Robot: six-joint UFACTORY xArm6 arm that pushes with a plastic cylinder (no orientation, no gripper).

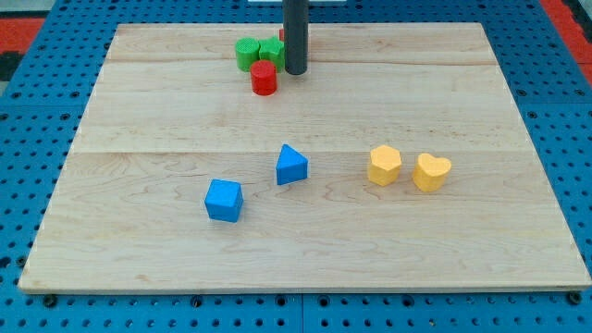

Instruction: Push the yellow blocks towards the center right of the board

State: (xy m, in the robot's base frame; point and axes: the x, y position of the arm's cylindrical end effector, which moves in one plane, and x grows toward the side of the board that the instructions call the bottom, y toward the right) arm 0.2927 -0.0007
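Note:
Two yellow blocks lie side by side at the view's right of centre on the wooden board (462, 250): a yellow hexagonal block (384, 165) and a yellow heart-shaped block (431, 171). My tip (295, 71) is at the view's top centre, far from both yellow blocks. It stands just right of a red cylinder (264, 78) and the green blocks (256, 51). A red block (282, 34) is mostly hidden behind the rod.
A blue triangular block (291, 165) sits near the board's centre. A blue cube (224, 200) lies to its lower left. The board rests on a blue perforated surface (28, 139).

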